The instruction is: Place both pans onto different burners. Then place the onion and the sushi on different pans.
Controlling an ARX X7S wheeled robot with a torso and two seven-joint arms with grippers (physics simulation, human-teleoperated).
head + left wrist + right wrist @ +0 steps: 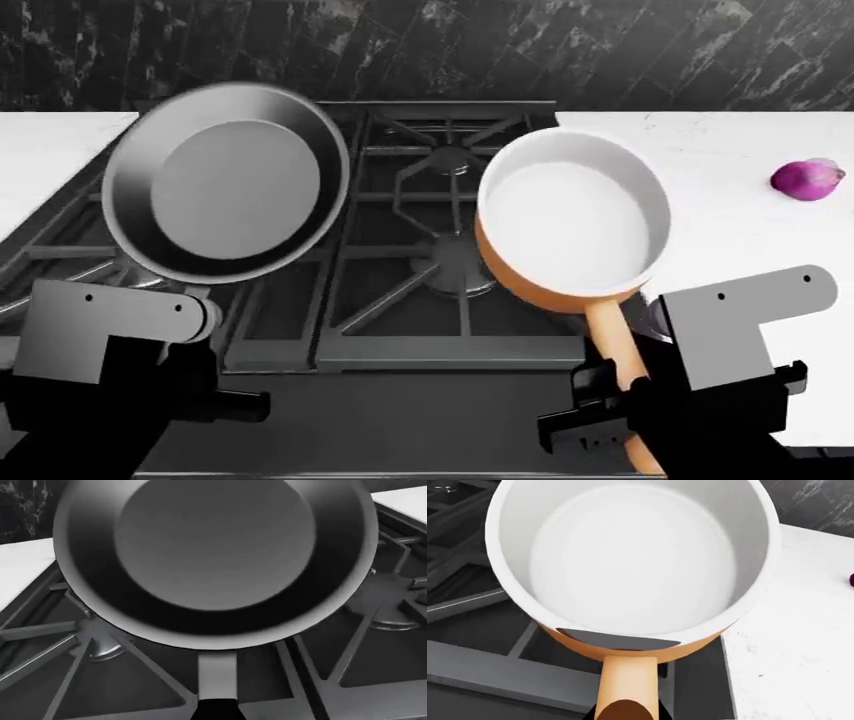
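Nearest, the left claw [200,345] grips the frying pan [227,185] by its handle and the right claw [621,385] grips the saucepan [574,215] (white inside), both over the stove [400,250]. Farther off, right of the stove, the onion [806,179] lies on the counter [747,240].

Pretty clearly a home kitchen: dark steel gas stove [400,300] with black cast-iron grates [441,215], white marble-look counter [747,230] on both sides, black veined stone backsplash [534,50] behind it
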